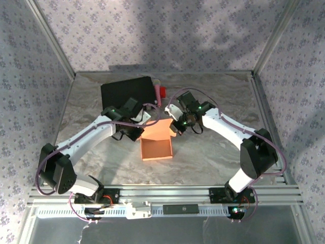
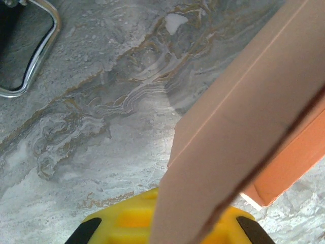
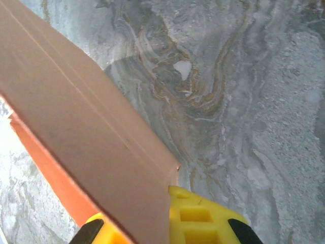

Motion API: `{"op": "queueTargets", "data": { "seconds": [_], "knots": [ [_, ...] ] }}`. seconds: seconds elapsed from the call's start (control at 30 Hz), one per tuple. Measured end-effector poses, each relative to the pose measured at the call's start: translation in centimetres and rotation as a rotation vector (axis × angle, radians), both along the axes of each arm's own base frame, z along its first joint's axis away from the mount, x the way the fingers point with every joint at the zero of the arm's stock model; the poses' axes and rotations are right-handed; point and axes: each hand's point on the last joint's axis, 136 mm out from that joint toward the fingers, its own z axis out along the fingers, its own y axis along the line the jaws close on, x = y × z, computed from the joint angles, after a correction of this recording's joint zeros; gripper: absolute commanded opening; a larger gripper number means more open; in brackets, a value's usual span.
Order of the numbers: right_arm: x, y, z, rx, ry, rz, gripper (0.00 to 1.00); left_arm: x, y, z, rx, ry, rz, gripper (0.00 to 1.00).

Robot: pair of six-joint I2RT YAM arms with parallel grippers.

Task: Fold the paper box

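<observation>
The light orange paper box (image 1: 156,149) sits mid-table as an open tray, with its lid panel (image 1: 158,129) raised at the far side. My left gripper (image 1: 138,130) is shut on the left edge of that panel. In the left wrist view the tan panel (image 2: 238,132) runs between the yellow jaws of the left gripper (image 2: 172,223). My right gripper (image 1: 176,126) is shut on the panel's right edge. In the right wrist view the panel (image 3: 86,132) passes between the jaws of the right gripper (image 3: 162,223), with the orange inner face (image 3: 45,162) below it.
A black rectangular case (image 1: 127,91) lies on the marble tabletop (image 1: 213,147) behind the left gripper; its corner (image 2: 20,46) is at the upper left of the left wrist view. A small red object (image 1: 162,91) sits beside the case. Patterned walls close in the table.
</observation>
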Motion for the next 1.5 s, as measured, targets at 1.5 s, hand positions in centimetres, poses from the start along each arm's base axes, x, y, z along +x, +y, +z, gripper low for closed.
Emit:
{"op": "queueTargets", "data": {
  "seconds": [1.5],
  "knots": [
    [7.9, 2.5, 0.7, 0.074, -0.277, -0.736, 0.00, 8.4, -0.8, -0.8, -0.241, -0.207, 0.587, 0.09]
  ]
}}
